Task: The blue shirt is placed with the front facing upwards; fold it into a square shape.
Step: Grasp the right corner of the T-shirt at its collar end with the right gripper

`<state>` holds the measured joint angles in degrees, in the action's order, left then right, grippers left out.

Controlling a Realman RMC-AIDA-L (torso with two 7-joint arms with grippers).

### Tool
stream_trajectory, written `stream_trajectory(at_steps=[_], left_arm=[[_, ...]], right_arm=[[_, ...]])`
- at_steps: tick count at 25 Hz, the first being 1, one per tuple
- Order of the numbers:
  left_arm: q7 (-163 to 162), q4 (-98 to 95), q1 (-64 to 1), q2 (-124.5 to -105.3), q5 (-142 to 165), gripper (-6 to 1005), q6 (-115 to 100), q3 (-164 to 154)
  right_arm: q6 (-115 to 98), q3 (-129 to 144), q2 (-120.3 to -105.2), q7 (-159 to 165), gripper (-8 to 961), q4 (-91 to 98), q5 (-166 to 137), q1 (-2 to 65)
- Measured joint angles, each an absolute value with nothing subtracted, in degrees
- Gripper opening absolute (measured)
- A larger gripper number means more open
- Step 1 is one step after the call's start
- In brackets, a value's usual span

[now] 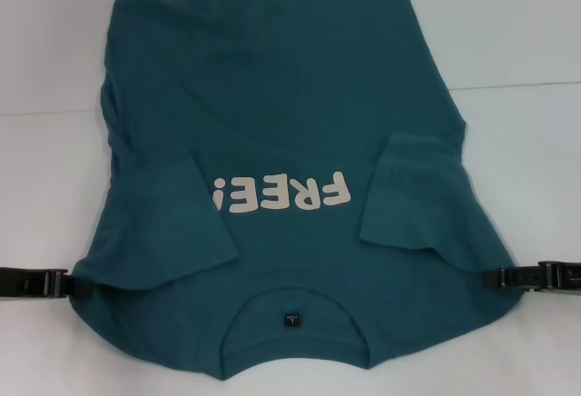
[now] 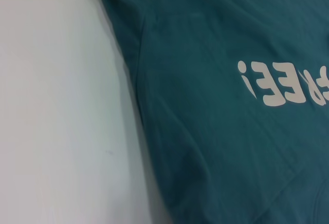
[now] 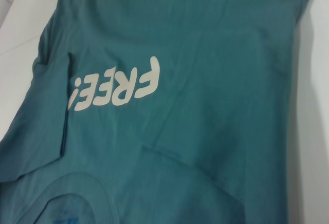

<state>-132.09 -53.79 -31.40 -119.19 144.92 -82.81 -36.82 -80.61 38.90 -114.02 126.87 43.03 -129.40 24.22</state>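
White table (image 1: 526,42) has bare room on both sides of the shirt (image 1: 281,96), which lies front up, collar nearest the robot, both sleeves folded in on either side of "FREE!". Left gripper (image 1: 71,284) and right gripper (image 1: 497,278) sit at its shoulder edges; can't tell their grip.

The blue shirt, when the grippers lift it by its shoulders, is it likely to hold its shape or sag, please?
The blue shirt will probably sag: its folded-in sleeves and wrinkles suggest soft, limp cloth. It likely drapes between the left gripper and right gripper at its edges. It seems unlikely to slide freely across the table.
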Motion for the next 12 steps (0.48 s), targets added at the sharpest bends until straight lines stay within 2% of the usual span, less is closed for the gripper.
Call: stream_trajectory(at_steps=[1,12], left_arm=[[-132.10,-53.79,-31.43,-119.16,144.92,40,-82.80,-36.82],[-132.05,-53.79,-31.55,-118.92,144.93,42,-82.70,-36.83]], right_arm=[[-80.46,38.74,-113.99,126.70,818,42.80,-129.40,24.30],[-79.85,38.72,-114.15,126.82,540,42.50,-129.47,24.50]])
